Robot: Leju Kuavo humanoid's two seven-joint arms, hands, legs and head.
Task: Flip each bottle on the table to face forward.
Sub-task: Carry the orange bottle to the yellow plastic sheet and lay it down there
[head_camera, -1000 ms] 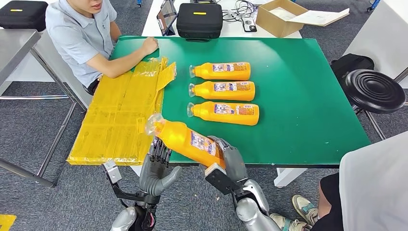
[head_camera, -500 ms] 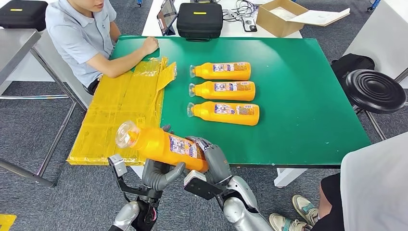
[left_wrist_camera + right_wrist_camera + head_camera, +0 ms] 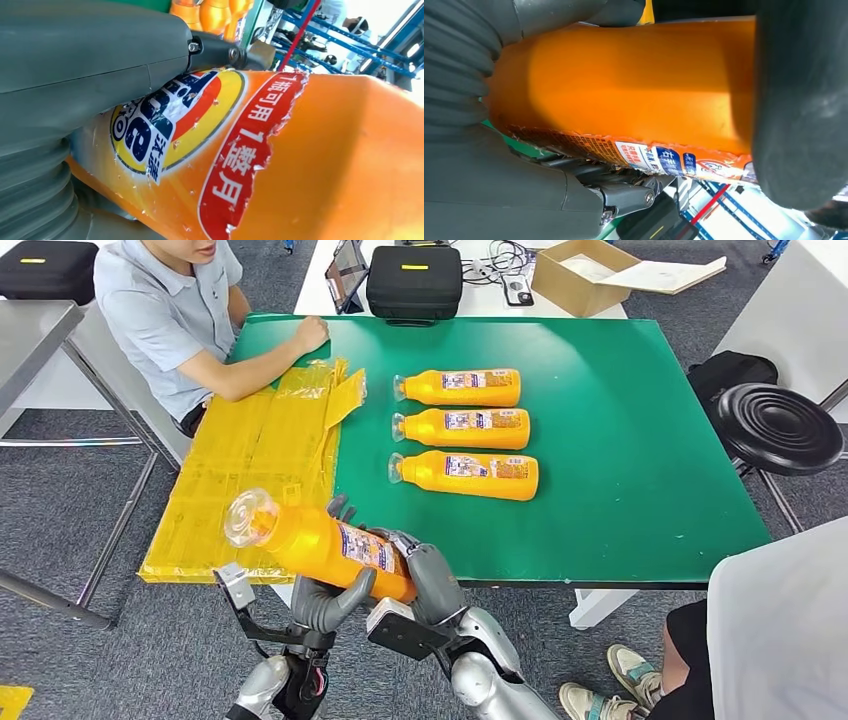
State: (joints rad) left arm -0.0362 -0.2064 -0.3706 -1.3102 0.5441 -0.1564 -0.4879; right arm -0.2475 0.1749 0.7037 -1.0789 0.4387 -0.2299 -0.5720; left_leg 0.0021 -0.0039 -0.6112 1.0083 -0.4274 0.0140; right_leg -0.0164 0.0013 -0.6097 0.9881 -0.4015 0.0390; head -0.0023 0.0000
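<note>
A grey carpeted floor (image 3: pixel 60 510) is seen under a rectangular green-topped table (image 3: pixel 640 440). A round black ribbed stool (image 3: pixel 780 428) is placed just beside its right edge. A white table (image 3: pixel 480 302) is set behind it, and a grey metal table (image 3: pixel 30 335) stands at far left.

Seated person (image 3: pixel 165 315), yellow plastic sheet (image 3: pixel 250 475), black case (image 3: pixel 414 281), cardboard box (image 3: pixel 585 275), black stool (image 3: pixel 779 428)

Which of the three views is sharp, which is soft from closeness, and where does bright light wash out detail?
Head view: evenly lit and sharp; the orange plastic detergent bottle held by both hands is crisp. Left wrist view: the bottle's label is readable, the grey left hand is soft, and the background corner is blown out. Right wrist view: the grey right hand is blurred, with overexposed light behind.
</note>
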